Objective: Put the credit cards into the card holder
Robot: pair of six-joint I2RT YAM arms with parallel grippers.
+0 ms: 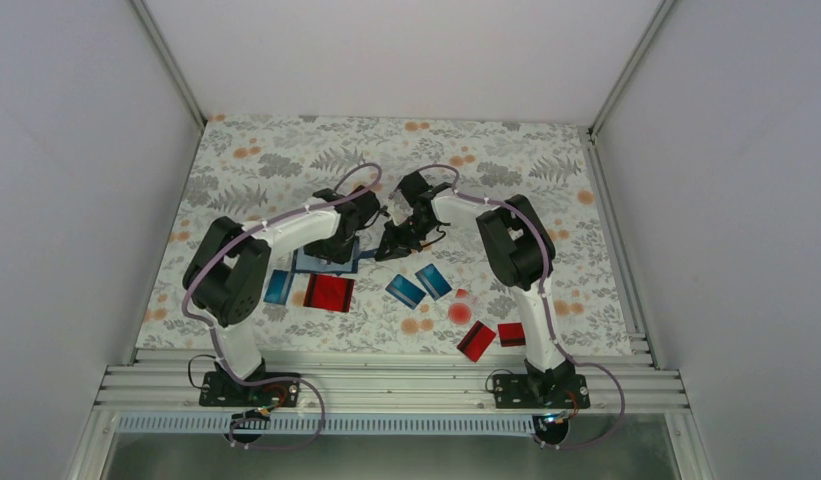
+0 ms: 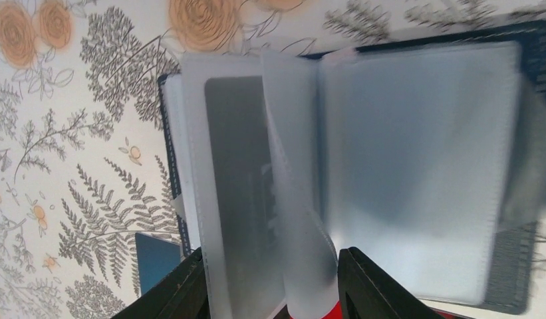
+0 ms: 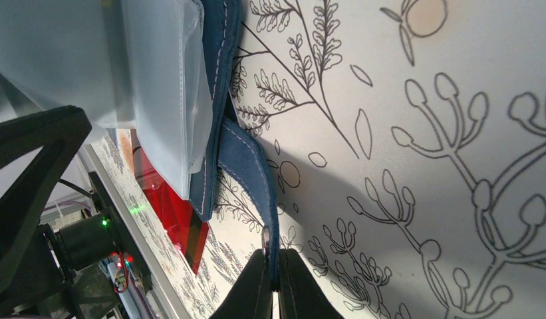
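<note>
The card holder [image 1: 320,263] lies open on the flowered cloth, its cloudy clear sleeves [image 2: 423,166] spread out. My left gripper [image 1: 346,243] hovers over it with jaws apart [image 2: 275,252]. One sleeve leaf curls up between the fingers, and a bit of red card [image 2: 316,311] shows beneath it. My right gripper [image 1: 388,247] is shut [image 3: 275,254] on the holder's navy closure tab [image 3: 253,166]. Loose credit cards lie nearer the arms: a blue one [image 1: 278,287], two red ones [image 1: 329,293], two blue ones [image 1: 405,291] [image 1: 433,281] and two red ones [image 1: 476,340] [image 1: 511,334].
A small clear piece with a red round dot [image 1: 460,308] sits among the right-hand cards. White walls close in the cloth on three sides. A metal rail [image 1: 386,385] carrying the arm bases runs along the near edge.
</note>
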